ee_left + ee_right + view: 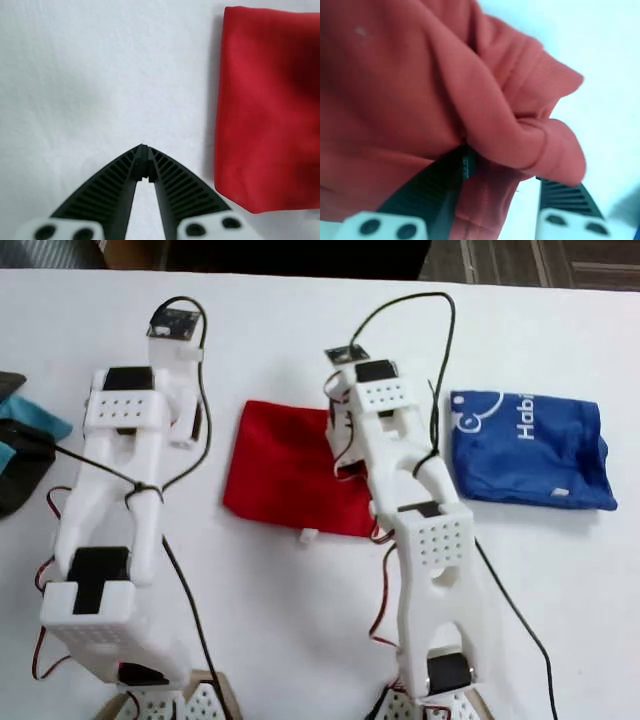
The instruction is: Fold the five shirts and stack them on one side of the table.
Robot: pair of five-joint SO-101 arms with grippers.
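Observation:
A folded red shirt lies flat at the table's middle. My right gripper sits at that shirt's right edge, open around a bunched fold of the red shirt, which hides one fingertip. Left of the red shirt, my left gripper hangs shut over bare white table, holding nothing. A folded blue shirt with white print lies to the right, apart from both grippers.
Dark and teal clothing lies at the table's left edge. The white table is bare behind the arms and in front of the red shirt. Cables trail from both arms across the table.

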